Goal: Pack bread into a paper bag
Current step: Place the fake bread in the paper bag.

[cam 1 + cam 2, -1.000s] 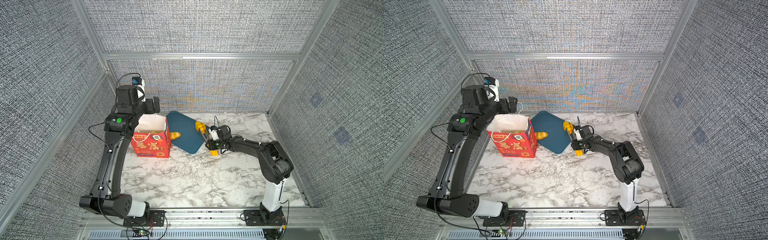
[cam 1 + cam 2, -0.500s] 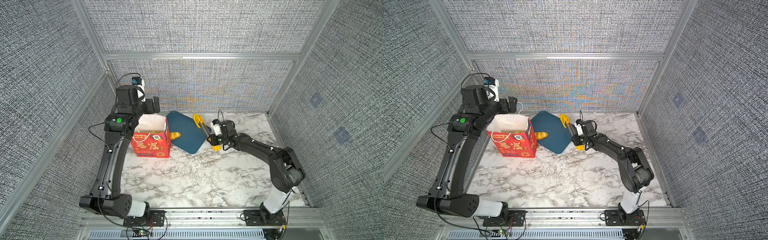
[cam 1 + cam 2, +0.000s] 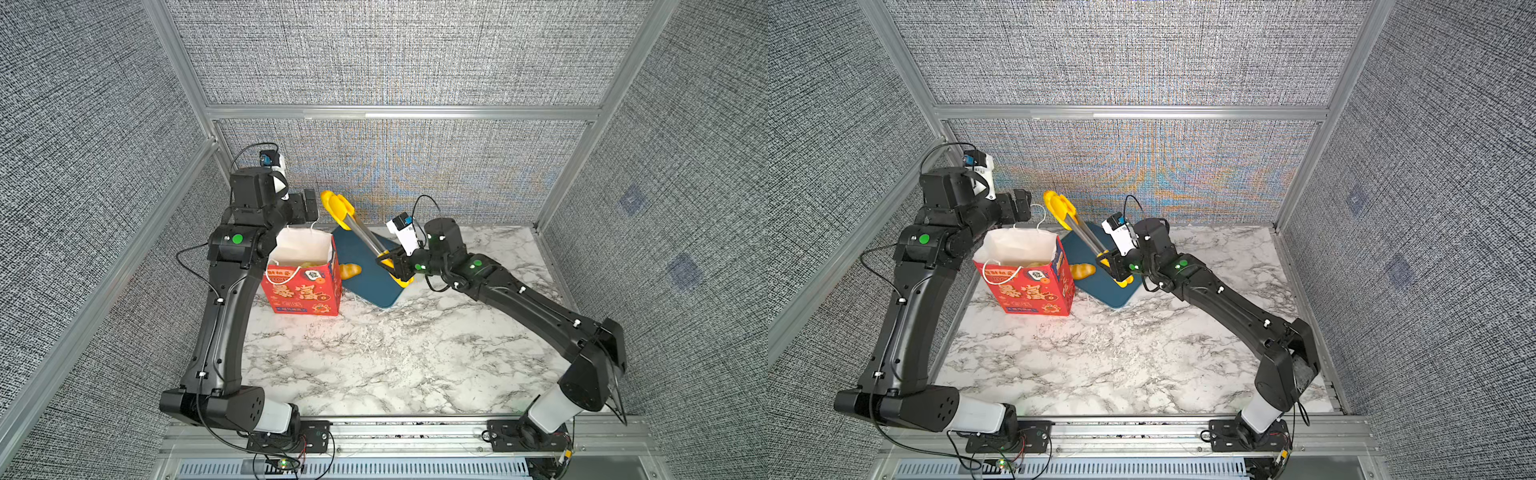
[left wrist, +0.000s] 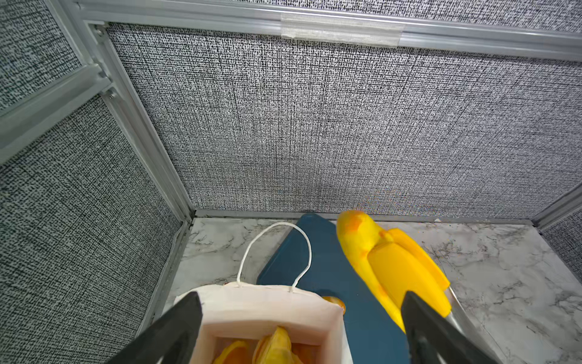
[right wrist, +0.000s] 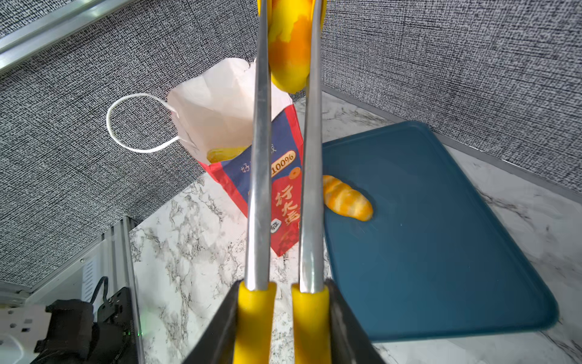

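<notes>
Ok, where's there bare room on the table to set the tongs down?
The widest bare patch is the front half of the marble table, in front of the paper bag and the blue tray. The tray is mostly bare, but for one pastry beside the bag. It's crowded at the back, where bag, tray and the tongs in the right gripper meet.

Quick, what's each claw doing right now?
Left claw: open, empty.
Right claw: shut on the tongs, which pinch a bread.
</notes>
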`<state>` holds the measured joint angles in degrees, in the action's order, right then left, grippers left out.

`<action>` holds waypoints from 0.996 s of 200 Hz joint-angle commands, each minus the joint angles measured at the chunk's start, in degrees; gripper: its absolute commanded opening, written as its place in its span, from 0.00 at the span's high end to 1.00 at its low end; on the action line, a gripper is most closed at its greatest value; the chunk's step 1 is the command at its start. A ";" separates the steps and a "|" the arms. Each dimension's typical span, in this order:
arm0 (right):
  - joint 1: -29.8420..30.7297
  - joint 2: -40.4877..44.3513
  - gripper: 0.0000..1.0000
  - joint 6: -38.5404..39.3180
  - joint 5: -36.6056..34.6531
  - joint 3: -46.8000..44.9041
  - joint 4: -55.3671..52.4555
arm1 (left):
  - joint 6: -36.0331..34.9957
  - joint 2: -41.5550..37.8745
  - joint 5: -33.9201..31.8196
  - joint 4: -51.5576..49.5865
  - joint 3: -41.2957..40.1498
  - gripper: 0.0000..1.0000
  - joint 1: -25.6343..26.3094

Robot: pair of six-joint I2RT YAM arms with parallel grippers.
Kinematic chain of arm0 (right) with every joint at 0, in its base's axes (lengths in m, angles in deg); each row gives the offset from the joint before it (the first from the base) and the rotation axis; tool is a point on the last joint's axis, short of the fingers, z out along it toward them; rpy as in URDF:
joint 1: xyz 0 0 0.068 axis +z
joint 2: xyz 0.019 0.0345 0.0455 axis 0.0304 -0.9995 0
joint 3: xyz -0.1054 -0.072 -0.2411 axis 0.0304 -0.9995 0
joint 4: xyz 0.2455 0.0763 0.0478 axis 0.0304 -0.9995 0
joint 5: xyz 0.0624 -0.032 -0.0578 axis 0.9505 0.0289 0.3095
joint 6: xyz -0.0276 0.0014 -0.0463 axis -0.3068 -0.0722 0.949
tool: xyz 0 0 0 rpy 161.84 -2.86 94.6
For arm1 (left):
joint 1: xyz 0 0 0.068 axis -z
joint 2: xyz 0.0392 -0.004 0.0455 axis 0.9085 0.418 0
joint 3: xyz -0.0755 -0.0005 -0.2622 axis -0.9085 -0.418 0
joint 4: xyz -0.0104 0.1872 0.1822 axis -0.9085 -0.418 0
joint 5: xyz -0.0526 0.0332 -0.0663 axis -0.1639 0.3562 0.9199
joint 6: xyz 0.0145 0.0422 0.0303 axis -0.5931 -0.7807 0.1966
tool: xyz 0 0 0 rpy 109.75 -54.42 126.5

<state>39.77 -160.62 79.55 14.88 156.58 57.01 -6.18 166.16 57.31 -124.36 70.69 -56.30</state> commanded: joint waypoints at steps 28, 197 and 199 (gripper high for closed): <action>5.37 -6.54 0.80 2.32 2.03 7.74 -3.13 | -0.08 -0.90 -0.44 0.68 0.43 0.00 -0.03; 7.61 -12.60 0.43 1.81 3.25 16.30 -5.30 | -0.59 -1.55 -0.15 0.20 0.39 0.00 -0.03; 7.61 -12.32 0.43 1.80 2.99 16.25 -5.29 | -0.59 -1.62 -0.20 0.18 0.38 0.00 -0.03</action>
<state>47.34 -174.71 81.17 17.83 172.58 49.05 -6.25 164.61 57.02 -124.73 70.69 -56.30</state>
